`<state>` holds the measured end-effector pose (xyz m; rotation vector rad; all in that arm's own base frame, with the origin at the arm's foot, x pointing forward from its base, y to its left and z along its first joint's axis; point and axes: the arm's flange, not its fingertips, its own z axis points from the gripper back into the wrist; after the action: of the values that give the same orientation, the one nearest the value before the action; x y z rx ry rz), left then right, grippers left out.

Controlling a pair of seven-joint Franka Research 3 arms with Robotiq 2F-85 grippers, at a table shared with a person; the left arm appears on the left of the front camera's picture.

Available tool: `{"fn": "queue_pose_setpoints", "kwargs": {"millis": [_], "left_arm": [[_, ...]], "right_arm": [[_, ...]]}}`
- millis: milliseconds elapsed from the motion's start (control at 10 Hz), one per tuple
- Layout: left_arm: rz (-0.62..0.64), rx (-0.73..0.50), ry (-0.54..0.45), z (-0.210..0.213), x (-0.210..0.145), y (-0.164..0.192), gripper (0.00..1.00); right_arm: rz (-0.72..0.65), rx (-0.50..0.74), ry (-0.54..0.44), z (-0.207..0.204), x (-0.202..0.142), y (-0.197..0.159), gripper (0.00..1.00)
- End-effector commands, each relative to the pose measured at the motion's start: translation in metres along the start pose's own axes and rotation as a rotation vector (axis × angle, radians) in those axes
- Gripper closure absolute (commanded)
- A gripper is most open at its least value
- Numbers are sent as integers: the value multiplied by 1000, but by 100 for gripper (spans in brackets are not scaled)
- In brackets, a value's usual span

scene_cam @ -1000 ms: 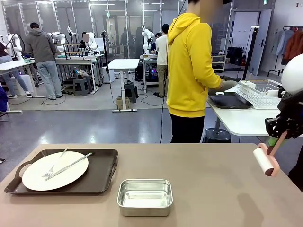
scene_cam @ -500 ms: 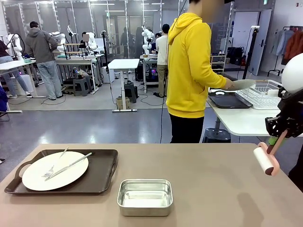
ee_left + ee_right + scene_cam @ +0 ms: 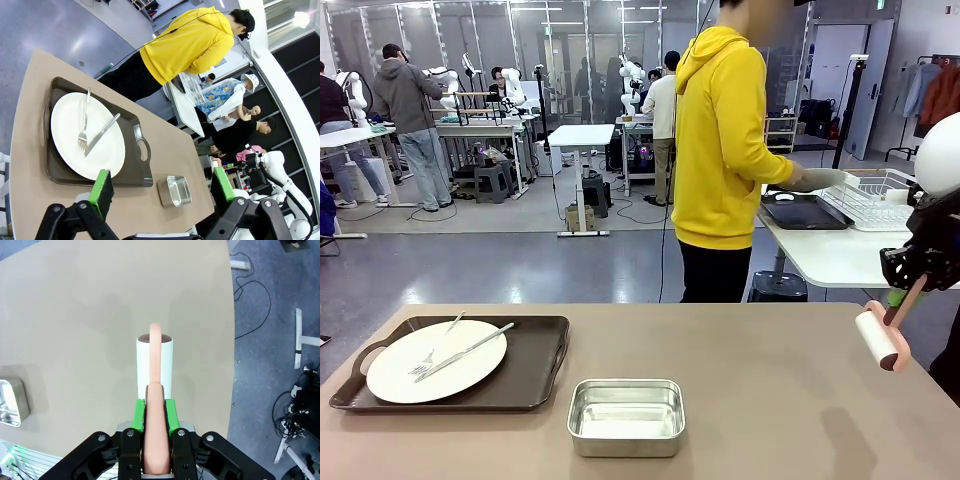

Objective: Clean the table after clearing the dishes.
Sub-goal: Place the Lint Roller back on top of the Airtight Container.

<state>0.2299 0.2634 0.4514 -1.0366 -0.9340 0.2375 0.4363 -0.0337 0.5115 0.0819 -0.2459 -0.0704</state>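
The right gripper (image 3: 155,407) squeezed a pink-handled white sticky roller (image 3: 155,357) above the big brown table (image 3: 770,400), probably ready for wiping; the left gripper (image 3: 162,187) stood wide and empty off to the side of the round white plate (image 3: 87,135) on its dark tray (image 3: 60,170).

A small rectangular steel pan (image 3: 625,416) sits at the lower centre of the frame, its long side towards the camera. Above it and right of centre, a person in a yellow hoodie (image 3: 725,150) and black trousers stands side-on at a white table (image 3: 830,258) — a white wire rack (image 3: 868,195) rests on that table near the right edge. In the upper left a person in a grey jacket (image 3: 408,100) stands back-turned, and a small white table (image 3: 582,135) stands near the upper middle.
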Motion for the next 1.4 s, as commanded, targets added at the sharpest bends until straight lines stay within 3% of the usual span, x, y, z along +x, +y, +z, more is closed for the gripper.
{"fn": "queue_pose_setpoints", "kwargs": {"millis": [0,100,200,300,800,1100,1300], "left_arm": [[-9,-5,-6,2,0,0,0],[-9,-5,-6,2,0,0,0],[-9,-5,-6,2,0,0,0],[-9,-5,-6,2,0,0,0],[-9,-5,-6,2,0,0,0],[-9,-5,-6,2,0,0,0],[-9,-5,-6,2,0,0,0]], "right_arm": [[0,0,0,0,0,0,80],[108,5,-62,8,2,21,80],[218,131,-87,19,5,46,80],[406,104,-114,34,4,77,80],[1158,82,-41,81,-21,246,80],[1469,152,94,53,-47,350,80],[1576,146,128,18,-61,389,80]]}}
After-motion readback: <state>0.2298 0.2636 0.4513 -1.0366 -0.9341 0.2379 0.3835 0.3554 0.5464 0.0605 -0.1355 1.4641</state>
